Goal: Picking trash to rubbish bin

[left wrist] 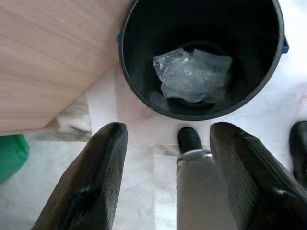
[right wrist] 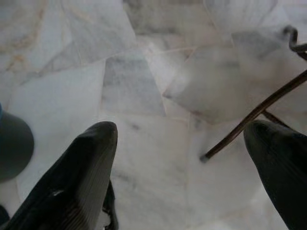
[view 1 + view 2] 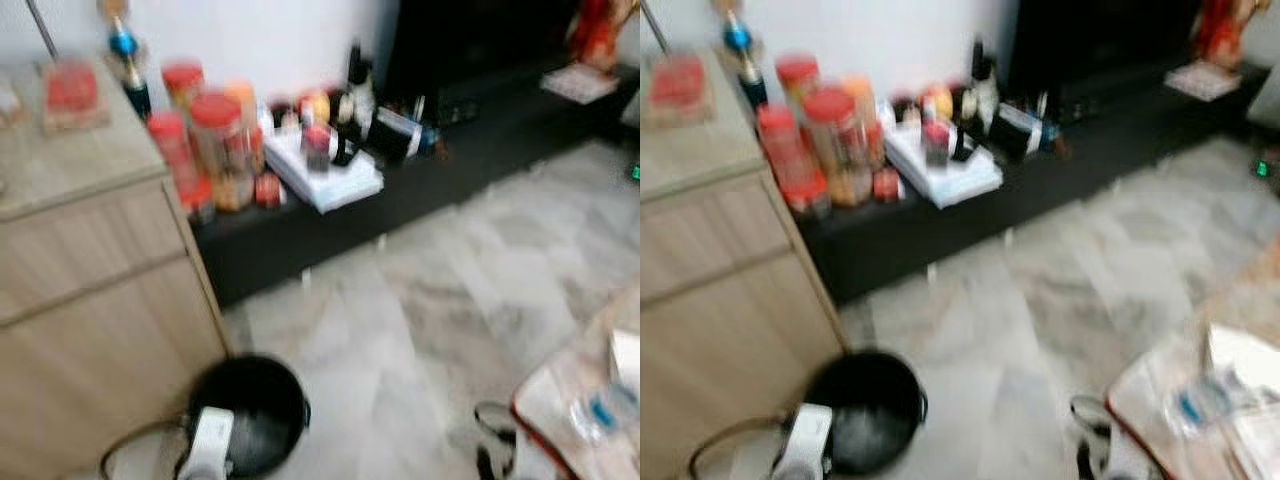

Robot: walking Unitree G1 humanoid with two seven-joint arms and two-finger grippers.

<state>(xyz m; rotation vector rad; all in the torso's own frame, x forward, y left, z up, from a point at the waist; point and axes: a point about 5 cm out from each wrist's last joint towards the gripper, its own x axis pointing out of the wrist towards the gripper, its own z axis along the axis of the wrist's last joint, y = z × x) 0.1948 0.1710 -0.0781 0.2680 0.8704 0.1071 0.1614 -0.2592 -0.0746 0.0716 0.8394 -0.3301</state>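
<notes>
Round black plastic rubbish bin (image 1: pixel 201 52) stands on the marble floor (image 2: pixel 144 96) beside the light wood cabinet (image 3: pixel 90 290); crumpled clear plastic trash (image 1: pixel 192 74) lies inside. Left gripper (image 1: pixel 168 172) just short of the bin, right gripper (image 2: pixel 182 167) over the floor: both jaws apart, empty. Risk: blurred head views suggest motion; a foot could knock the bin.

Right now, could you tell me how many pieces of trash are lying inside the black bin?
1: a crumpled clear plastic piece on the bottom of the black bin, beside the wooden cabinet. More may hide beneath it.

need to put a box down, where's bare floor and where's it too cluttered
Bare marble floor lies between the black bin, the low black shelf and the table corner. The shelf top is crowded with red-lidded jars and bottles.
</notes>
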